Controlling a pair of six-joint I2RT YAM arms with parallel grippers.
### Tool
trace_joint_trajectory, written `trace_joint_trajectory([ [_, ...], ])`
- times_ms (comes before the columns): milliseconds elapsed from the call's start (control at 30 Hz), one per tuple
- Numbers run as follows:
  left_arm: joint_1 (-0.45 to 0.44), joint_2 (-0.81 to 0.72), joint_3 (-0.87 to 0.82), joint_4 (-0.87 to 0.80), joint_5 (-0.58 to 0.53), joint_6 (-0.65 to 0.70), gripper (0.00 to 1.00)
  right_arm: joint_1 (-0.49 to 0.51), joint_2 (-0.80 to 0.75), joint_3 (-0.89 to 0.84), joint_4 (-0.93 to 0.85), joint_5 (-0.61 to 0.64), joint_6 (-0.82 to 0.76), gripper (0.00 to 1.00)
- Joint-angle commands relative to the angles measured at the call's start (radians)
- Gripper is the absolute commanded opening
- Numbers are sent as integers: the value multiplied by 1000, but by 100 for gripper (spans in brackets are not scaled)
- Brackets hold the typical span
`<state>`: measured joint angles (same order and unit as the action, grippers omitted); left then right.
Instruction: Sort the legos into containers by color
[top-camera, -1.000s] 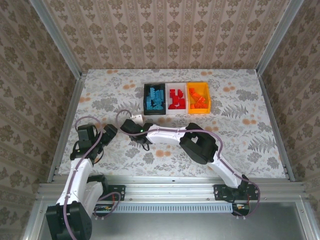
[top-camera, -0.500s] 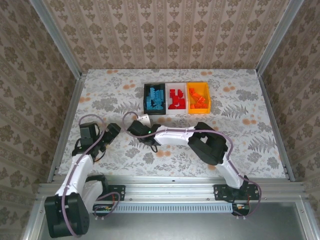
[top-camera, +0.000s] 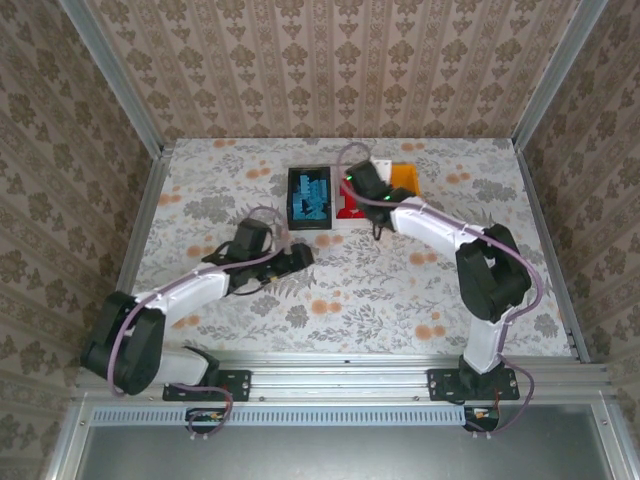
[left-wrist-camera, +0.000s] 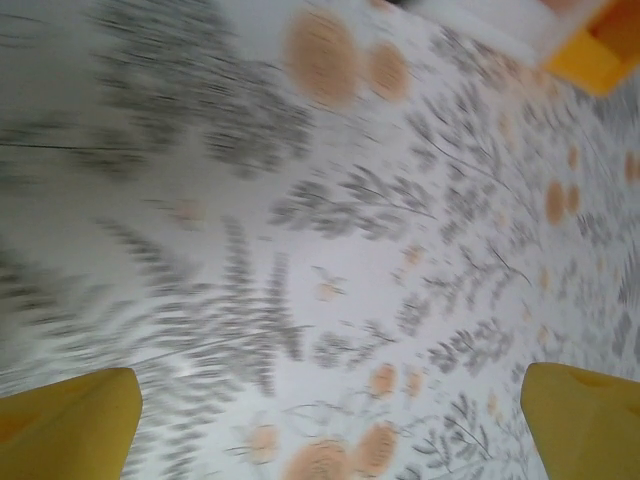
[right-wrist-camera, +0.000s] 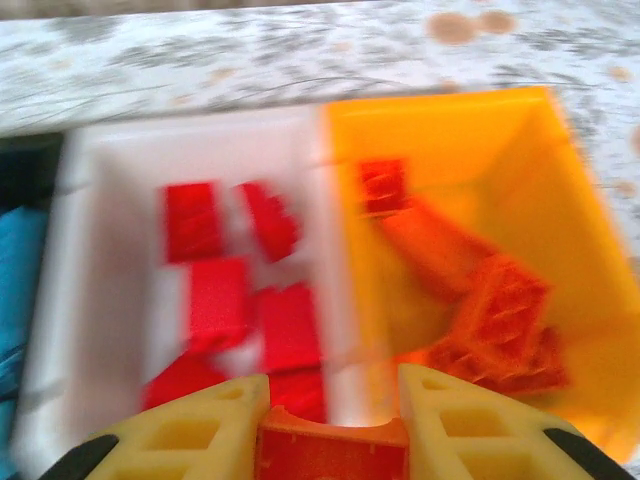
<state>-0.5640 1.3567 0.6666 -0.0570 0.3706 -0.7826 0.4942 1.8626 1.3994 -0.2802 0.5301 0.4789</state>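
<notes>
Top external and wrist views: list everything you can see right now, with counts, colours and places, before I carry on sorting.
black bin: one, rectangular plastic, left end of the row at the table's far side.
white bin: one, middle of the row.
orange-yellow bin: one, right end of the row.
light blue bricks: several, small plastic, in the black bin.
red bricks: about six, blurred, in the white bin.
orange bricks: several, in the orange-yellow bin.
orange-red brick: one, held above where the white and orange-yellow bins meet.
table: one, pale floral pattern.
left gripper: open, empty, over bare table.
right gripper: shut on the orange-red brick.
</notes>
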Motion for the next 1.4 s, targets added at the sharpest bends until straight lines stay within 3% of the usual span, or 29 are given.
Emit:
trace_joint_trajectory([
  [0,-73,48,64,30,-13,49,99,-80,79,67,-40,-92,-46,34],
  [233,-112,122,134,31,-7,62,99,-156,191,195,-102,-142,-55,36],
  [333,-112,118,151,18,-9,75,99,-163,197,228,-125,-153,-67,52],
  [600,-107,35,192,-59,-62,161,100,-149,-13,115,-73,-116,-70,66],
  [700,-97,-60,213,-143,-166,225,100,-112,-199,-37,41,-109,-79,71],
  [800,-100,-202,227,-225,-350,319,100,-39,-434,-243,209,-111,-134,79],
  [867,-110,-299,217,-243,-533,340,100,32,-584,-362,317,-79,-204,99],
  [967,-127,-424,106,-126,-779,247,100,100,-762,-495,385,-63,-226,100],
  [1067,-129,-464,-46,131,-812,295,100,101,-897,-559,391,-102,-95,100],
  [1133,-127,-447,-56,133,-888,311,100,101,-936,-630,480,-36,-107,100],
  [1200,-117,-419,-57,128,-999,336,100,97,-942,-648,442,109,-103,100],
  [1267,-77,-407,-97,240,-979,484,100,76,-939,-659,397,204,-110,100],
  [1367,63,-418,-163,427,-812,703,100,9,-937,-748,509,198,-160,100],
])
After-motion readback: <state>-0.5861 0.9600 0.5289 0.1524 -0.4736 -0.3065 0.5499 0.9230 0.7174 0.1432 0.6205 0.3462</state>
